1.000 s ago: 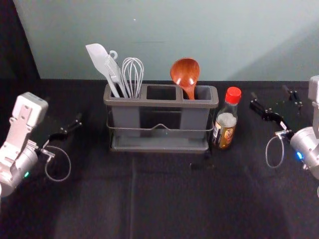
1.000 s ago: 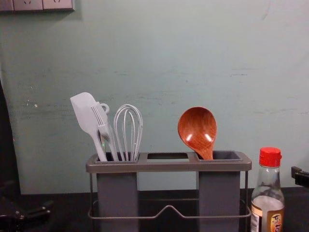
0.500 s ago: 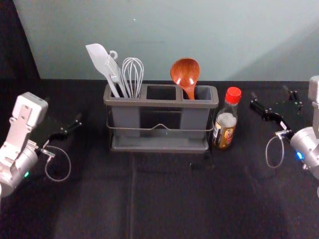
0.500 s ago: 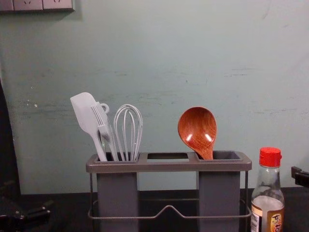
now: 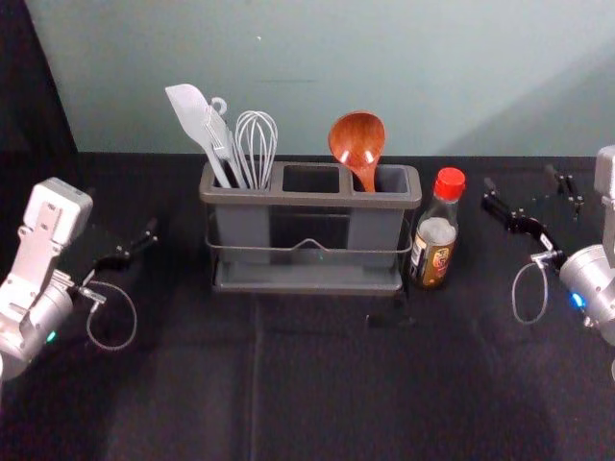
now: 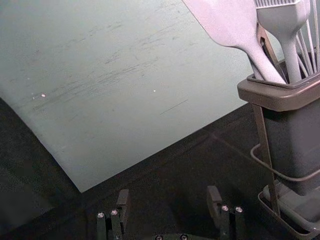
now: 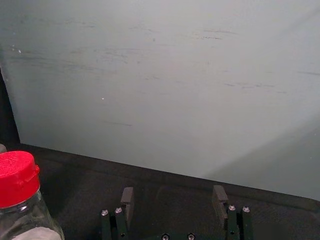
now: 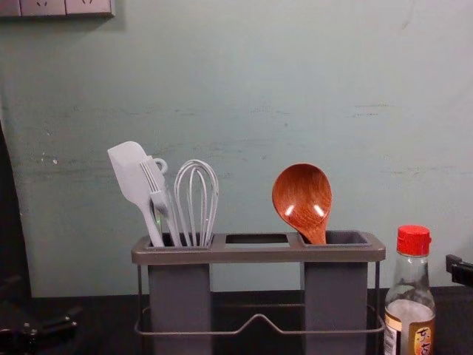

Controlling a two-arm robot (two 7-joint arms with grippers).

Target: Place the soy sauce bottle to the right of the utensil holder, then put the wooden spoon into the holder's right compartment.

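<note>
In the head view the wooden spoon (image 5: 356, 144) stands bowl-up in the right compartment of the grey utensil holder (image 5: 309, 200). Just right of the holder the soy sauce bottle (image 5: 437, 230) is upright with its red cap on. My right gripper (image 5: 534, 200) is open and empty to the bottle's right; in the right wrist view the same gripper (image 7: 173, 207) has its fingers wide apart, the bottle (image 7: 20, 190) beside it. Left of the holder is my left gripper (image 5: 120, 245), and in its wrist view the left gripper (image 6: 167, 207) is open with nothing between its fingers.
A white spatula (image 5: 196, 120), a small brush and a whisk (image 5: 257, 144) lean in the holder's left compartment. Behind everything rises a pale green wall (image 5: 461, 77). Black cloth (image 5: 192, 384) covers the table.
</note>
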